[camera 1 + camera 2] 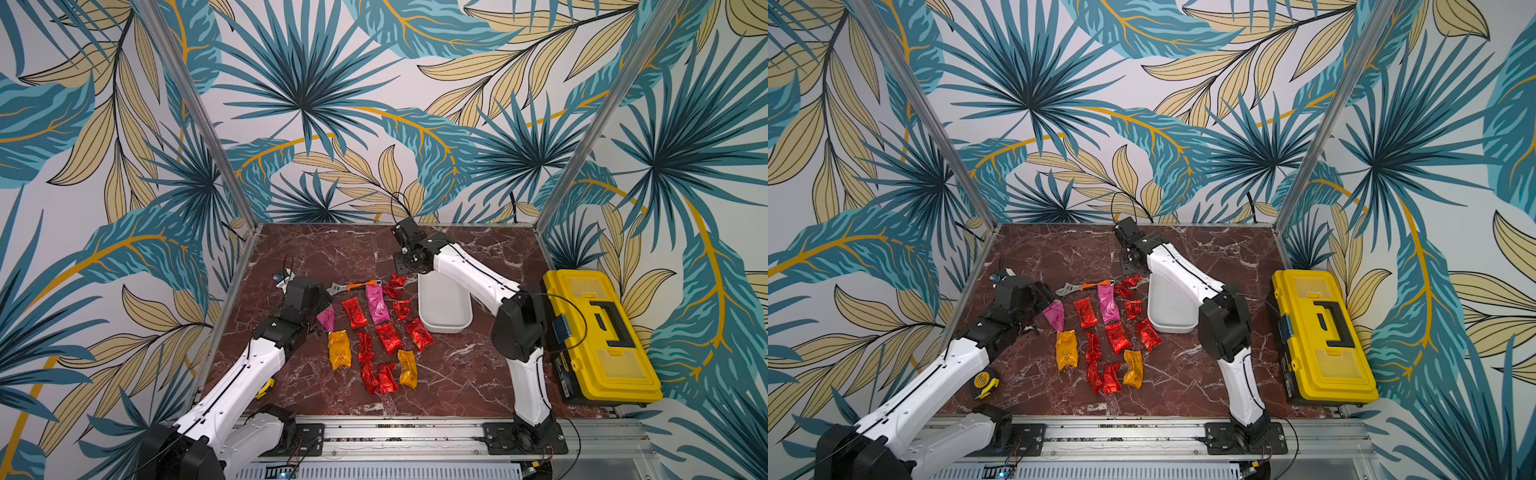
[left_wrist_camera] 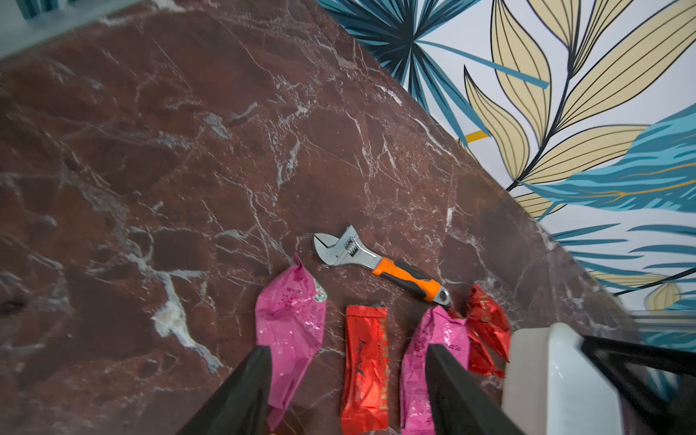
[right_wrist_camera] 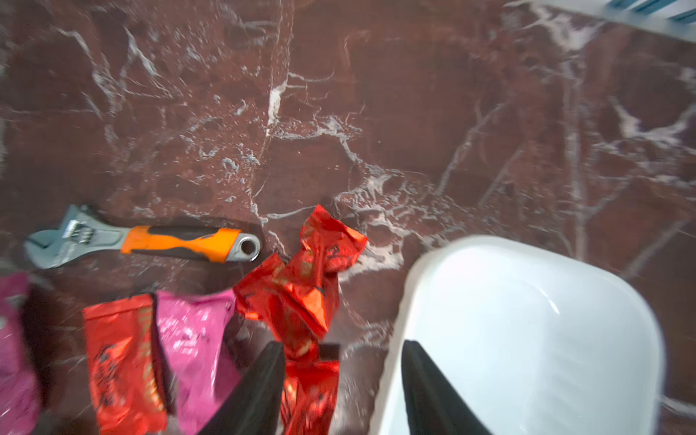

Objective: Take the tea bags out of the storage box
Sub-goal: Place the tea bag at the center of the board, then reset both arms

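Black fingers (image 2: 241, 395) of my left gripper (image 2: 346, 348) fill the near edge of the left wrist view. They are spread wide and grip nothing. Below them on the table (image 2: 150, 150), a red bag (image 2: 365, 369) lies in the gap, with a magenta bag (image 2: 290, 327) showing past each finger.

My right gripper (image 3: 343, 343) is also parted and empty. It hangs at the far end of the box (image 3: 527, 320), with one finger over the box's white inside. The other is outside, above crumpled red bags, and the rim runs between them. That view is blurred.

In both top views the bags (image 1: 388, 336) lie in loose rows on the table between my two arms, all outside the box. Most are red, two are orange and two magenta. The nearest red ones lie just beside the box's left wall. The box stands open side up under my right forearm.

Along the far edge of the bags lies the wrench (image 1: 353, 286), its handle end near the crumpled red ones. The yellow toolbox (image 1: 598, 336) sits shut at the table's right edge, well apart from the bags. In a top view, a tape measure (image 1: 984, 380) lies beside my left arm.
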`<state>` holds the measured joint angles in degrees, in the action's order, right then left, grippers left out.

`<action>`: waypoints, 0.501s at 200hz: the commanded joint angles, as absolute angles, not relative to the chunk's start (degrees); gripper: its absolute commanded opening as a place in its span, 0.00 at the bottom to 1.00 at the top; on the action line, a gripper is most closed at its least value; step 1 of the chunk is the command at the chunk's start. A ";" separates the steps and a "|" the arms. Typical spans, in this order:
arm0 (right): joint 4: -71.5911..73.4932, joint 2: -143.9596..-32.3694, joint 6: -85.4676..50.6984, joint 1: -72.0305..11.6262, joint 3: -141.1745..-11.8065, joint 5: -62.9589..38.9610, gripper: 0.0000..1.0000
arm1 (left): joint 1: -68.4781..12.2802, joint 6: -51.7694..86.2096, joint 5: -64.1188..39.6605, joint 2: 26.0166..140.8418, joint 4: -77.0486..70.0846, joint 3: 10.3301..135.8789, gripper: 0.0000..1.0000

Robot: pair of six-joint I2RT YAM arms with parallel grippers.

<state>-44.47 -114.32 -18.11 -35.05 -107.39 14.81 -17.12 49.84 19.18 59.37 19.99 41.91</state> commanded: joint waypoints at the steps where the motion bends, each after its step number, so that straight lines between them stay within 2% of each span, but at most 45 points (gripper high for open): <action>1: -37.89 -100.21 -18.24 -35.33 -93.83 19.81 0.64 | -16.26 44.30 27.68 58.93 14.38 41.64 0.83; 13: -33.77 -92.97 -18.93 -34.95 -84.43 24.07 0.69 | -16.11 40.24 29.75 58.83 9.52 39.37 0.89; 26: -30.36 -85.94 -19.97 -33.64 -75.32 27.21 0.70 | -15.43 36.62 31.40 59.05 5.57 37.39 1.00; 55: -18.66 -73.62 -21.24 -28.28 -55.64 32.56 0.70 | -9.22 28.69 28.03 61.92 -2.52 33.74 1.00; 79: -3.59 -70.48 -19.28 -19.77 -42.01 29.52 0.76 | -4.74 21.04 23.77 64.20 -8.94 30.99 1.00; 86: 3.83 -70.90 -15.97 -18.31 -37.86 29.89 0.78 | -3.68 19.16 22.68 64.73 -11.16 29.90 1.00; 88: 6.34 -71.12 -15.18 -17.92 -36.71 30.54 0.83 | -3.38 18.48 22.37 64.92 -11.82 29.54 1.00; 93: 3.46 -71.10 -18.34 -16.06 -37.65 30.57 0.91 | -2.83 17.38 21.91 65.30 -13.83 28.56 1.00; 100: 4.07 -71.61 -17.04 -13.06 -38.26 27.03 0.91 | -1.89 16.37 21.03 65.75 -16.51 27.11 1.00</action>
